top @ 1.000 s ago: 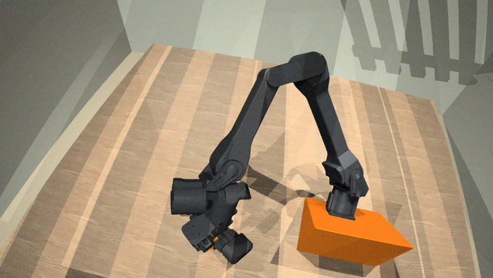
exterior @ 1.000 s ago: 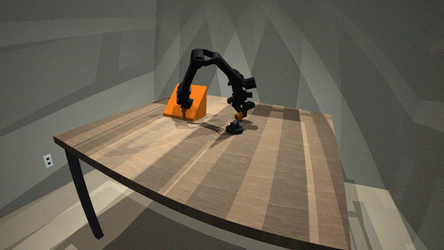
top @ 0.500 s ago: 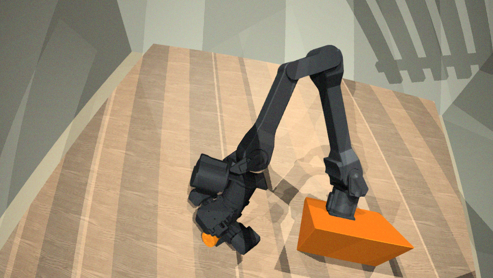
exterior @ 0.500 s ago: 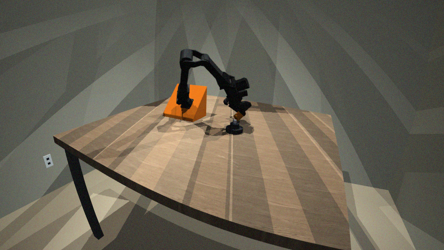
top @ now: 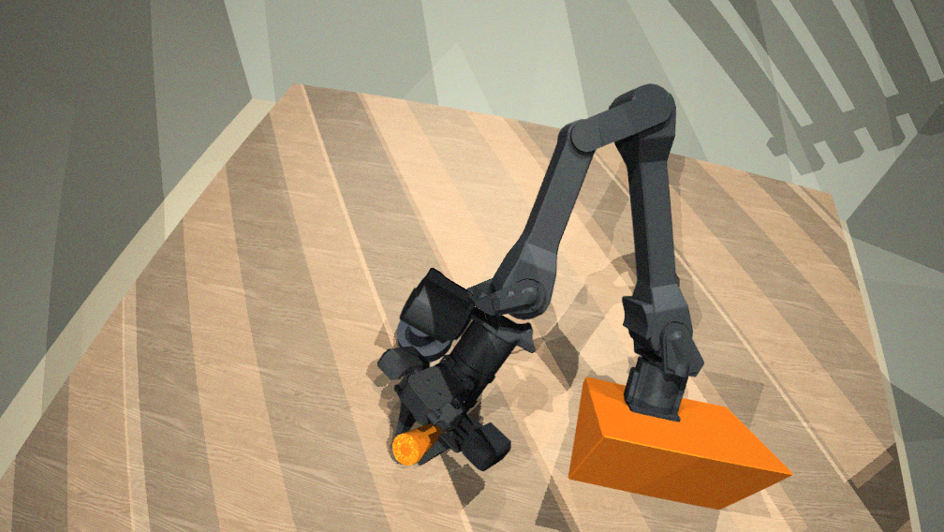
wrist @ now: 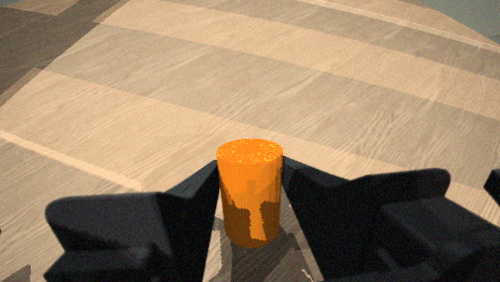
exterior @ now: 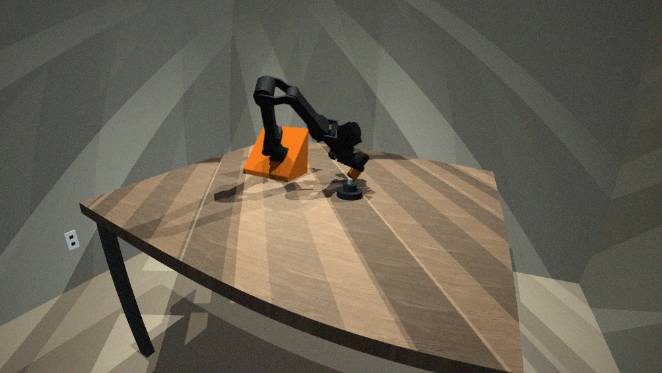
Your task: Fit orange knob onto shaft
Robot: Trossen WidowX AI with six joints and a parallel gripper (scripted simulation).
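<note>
1. Grasp done: my gripper (top: pixel 425 446) (exterior: pixel 356 169) (wrist: pixel 248 164) pinches the knob (top: pixel 405 449) (exterior: pixel 354 173) (wrist: pixel 250 194), tilted, lower left-centre in top view.
2. Shaft (exterior: pixel 350 180) still bare; flat alignment, push-down, release left.

We see wooden table (top: pixel 297 409) (exterior: pixel 370 259) (wrist: pixel 149 99), striped light and dark, filling much of frame in top view. Corner at lower left of exterior frame stands on black leg (exterior: pixel 121 287). On wood we find round dark pedestal (top: pixel 422 343) (exterior: pixel 349 192), right of centre in exterior view, and orange wedge-shaped block (top: pixel 667 462) (exterior: pixel 297 152), lower right in top view.
</note>
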